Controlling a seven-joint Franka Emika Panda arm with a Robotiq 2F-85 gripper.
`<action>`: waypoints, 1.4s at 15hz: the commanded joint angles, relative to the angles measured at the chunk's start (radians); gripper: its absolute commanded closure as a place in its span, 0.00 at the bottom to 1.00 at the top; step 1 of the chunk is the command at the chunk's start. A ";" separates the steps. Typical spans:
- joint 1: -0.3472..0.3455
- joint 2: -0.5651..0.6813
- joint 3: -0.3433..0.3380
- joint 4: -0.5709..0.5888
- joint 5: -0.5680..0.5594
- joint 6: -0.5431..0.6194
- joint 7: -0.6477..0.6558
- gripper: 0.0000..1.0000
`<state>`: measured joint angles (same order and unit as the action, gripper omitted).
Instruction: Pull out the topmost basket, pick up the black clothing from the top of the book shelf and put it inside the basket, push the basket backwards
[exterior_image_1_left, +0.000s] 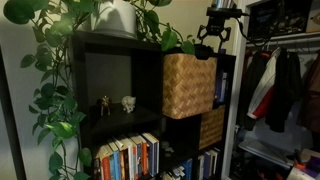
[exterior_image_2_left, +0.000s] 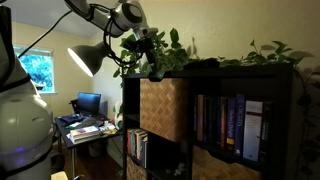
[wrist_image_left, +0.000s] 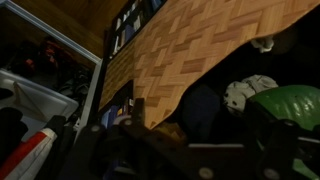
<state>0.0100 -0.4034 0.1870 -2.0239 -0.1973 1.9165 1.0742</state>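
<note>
Leaves (exterior_image_1_left: 176, 41) around hand (exterior_image_1_left: 217, 40) above basket (exterior_image_1_left: 188, 85).

A woven basket (wrist_image_left: 200, 50) fills most of the wrist view, its herringbone weave running as a broad band from the upper right down to the lower left. Above its left end stand dark book spines (wrist_image_left: 130, 20). Further left, a pale metal post (wrist_image_left: 95, 85) rises beside hanging clothes (wrist_image_left: 40, 55) and a white plastic bin (wrist_image_left: 30, 95). At the right edge a green leaf (wrist_image_left: 285, 105) sits just beside a pale rounded object (wrist_image_left: 245, 95), too blurred to name. The gripper (wrist_image_left: 175, 155) is a dark blur along the bottom, its jaws spread wide.
</note>
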 joint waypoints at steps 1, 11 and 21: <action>-0.006 0.004 -0.001 0.013 0.004 -0.013 -0.029 0.00; -0.036 0.022 -0.060 0.065 -0.019 -0.024 -0.167 0.00; -0.081 0.061 -0.165 0.096 0.033 0.225 -0.405 0.00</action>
<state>-0.0584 -0.3766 0.0424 -1.9459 -0.2053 2.0580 0.7350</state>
